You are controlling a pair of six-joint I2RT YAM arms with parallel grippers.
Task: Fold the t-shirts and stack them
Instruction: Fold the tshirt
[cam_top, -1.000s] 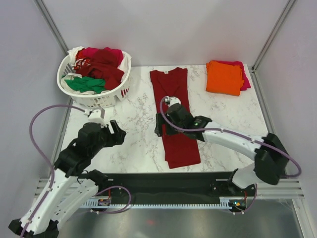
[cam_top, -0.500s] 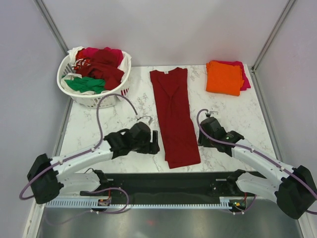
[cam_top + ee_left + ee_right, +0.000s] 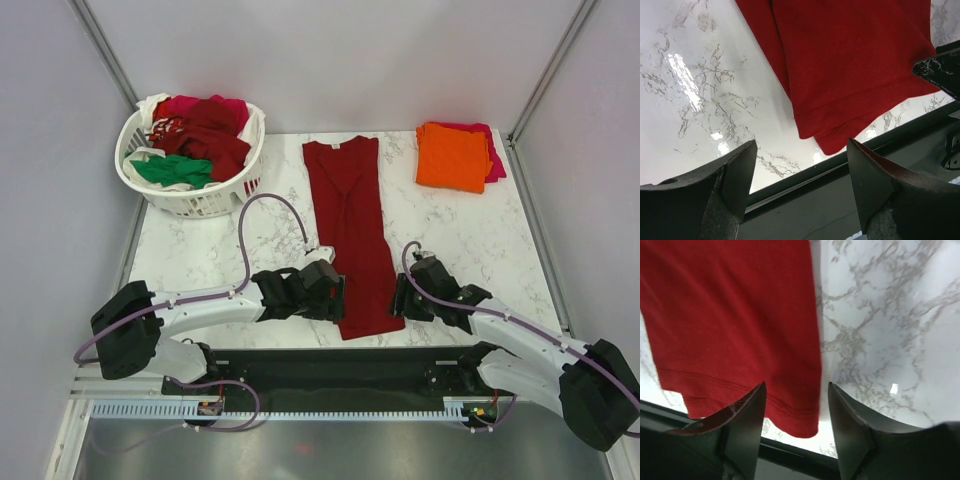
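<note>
Nearest the arm bases, both grippers sit low at the near hem of the dark red shirt, which lies on the marble tabletop as a long narrow strip running away from the arms, collar at the far end. The left gripper is just beside the hem's left corner with its fingers spread wide and nothing between them. The right gripper is at the right corner, fingers also apart, with the corner of the hem showing in the gap but not pinched.

The step in hand looks like the crosswise fold: the sides seem already turned in, and the near end is about to be taken up. The next move calls for each gripper to close on all layers at its own corner. Both would then lift together and carry the hem evenly toward the collar, so the strip does not twist or fall open.

Farther back on the right, a folded orange shirt rests on a magenta shirt, the stack so far. At far left the basket holds a loose heap, with a green shirt and a white shirt among red ones.

No brand, label or writing can be read anywhere.
</note>
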